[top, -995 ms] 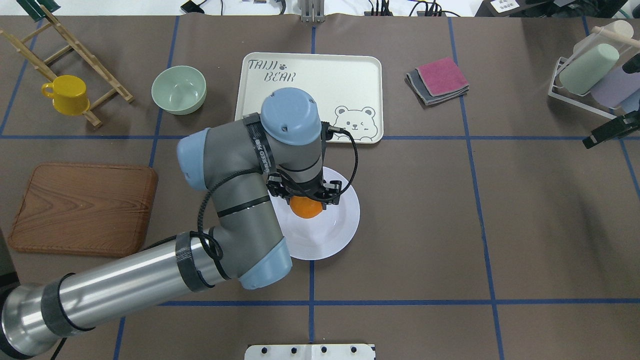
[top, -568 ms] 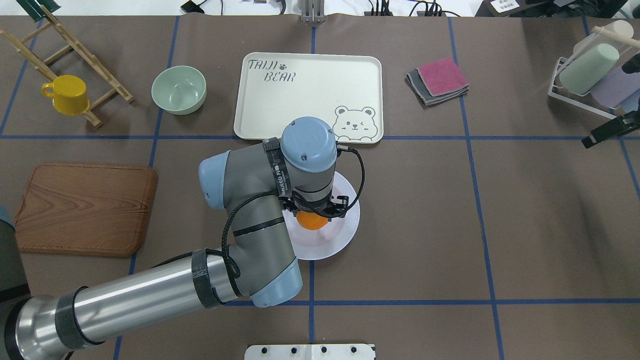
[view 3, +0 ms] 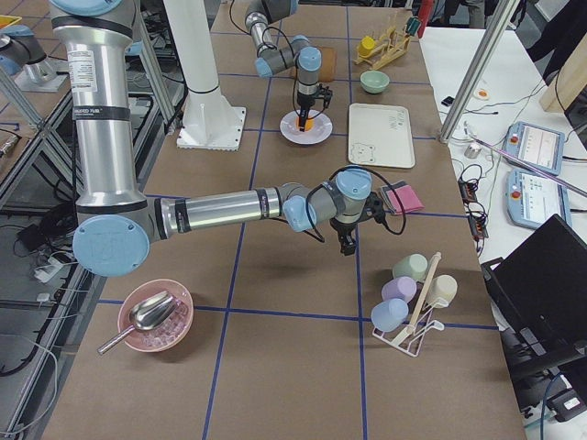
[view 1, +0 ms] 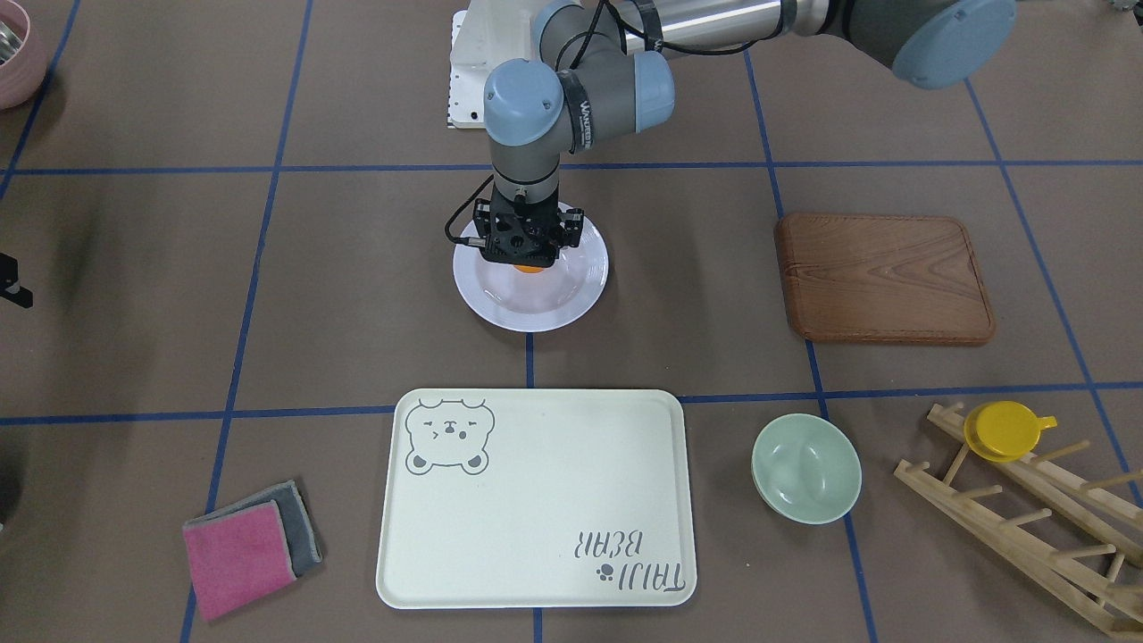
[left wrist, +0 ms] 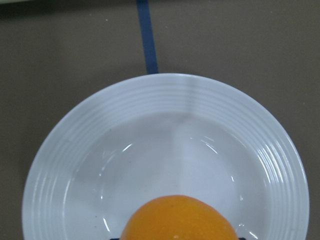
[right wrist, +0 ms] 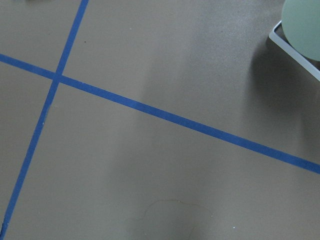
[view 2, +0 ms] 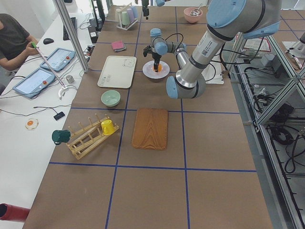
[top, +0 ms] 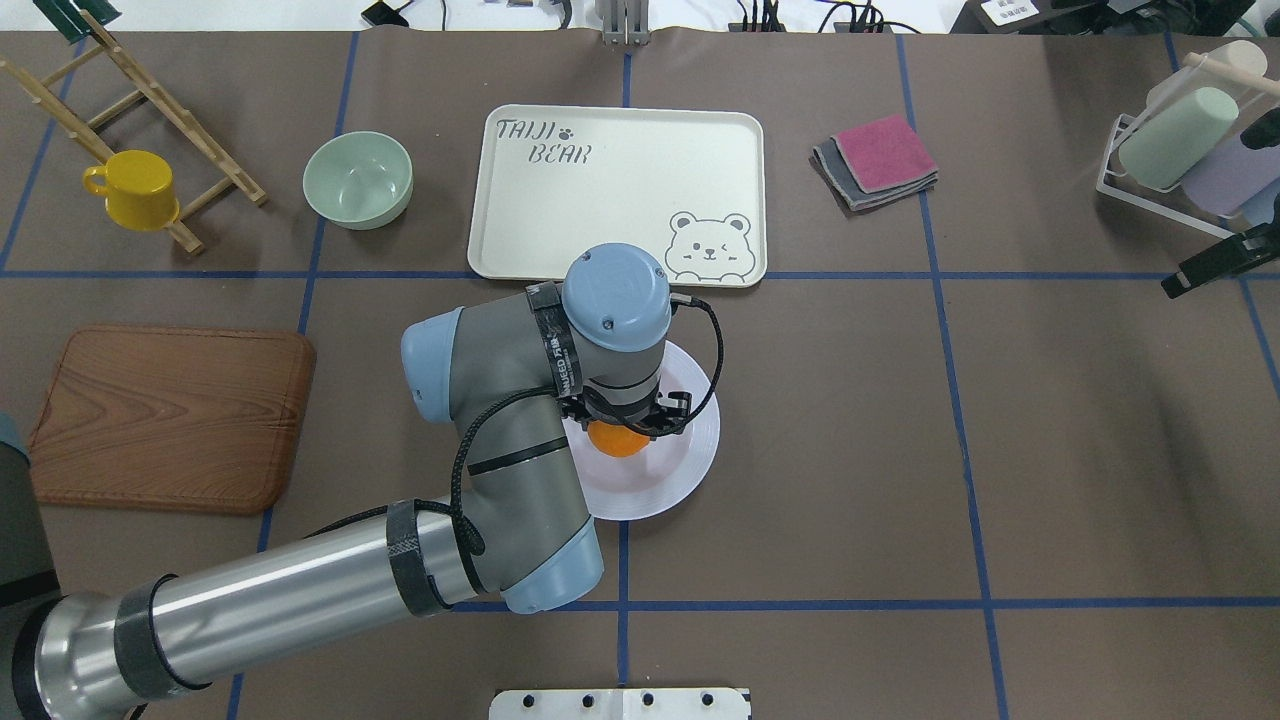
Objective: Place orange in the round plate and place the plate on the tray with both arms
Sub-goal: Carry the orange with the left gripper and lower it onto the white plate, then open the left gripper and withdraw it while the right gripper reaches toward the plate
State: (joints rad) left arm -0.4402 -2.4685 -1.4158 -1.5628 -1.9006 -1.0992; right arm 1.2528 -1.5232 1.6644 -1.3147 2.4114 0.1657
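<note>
— Where is the orange (left wrist: 180, 220) just now?

— Low over the well of the round plate (left wrist: 65, 150), under the left gripper (view 1: 525, 257). Its fingers seem to be held wide around the fruit. The wrist hides the contact itself, so I can't swear the orange isn't already resting on the glaze.

— And the plate?

— On the worktop (top: 850, 450), just on the robot's side of the tray (top: 620, 180). It is nearest the corner with the bear face (top: 708, 245) and apart from it.

— The right gripper (top: 1178, 282)?

— Well off past the tray's bear-face end, over the worktop. Whether its fingers are wide or narrow I cannot tell.

— How will the things handle?

— The orange is light, firm with a little give, and round, so I'd expect it to roll once let go. The deep well should catch it. The plate is the worry: stiff, glossy, likely slippery and breakable. I'd take it by the ridged rim on two opposite sides, one arm each, where the ridges offer some bite. Then I'd carry it level toward the tray, or the fruit will run to the low side.
</note>
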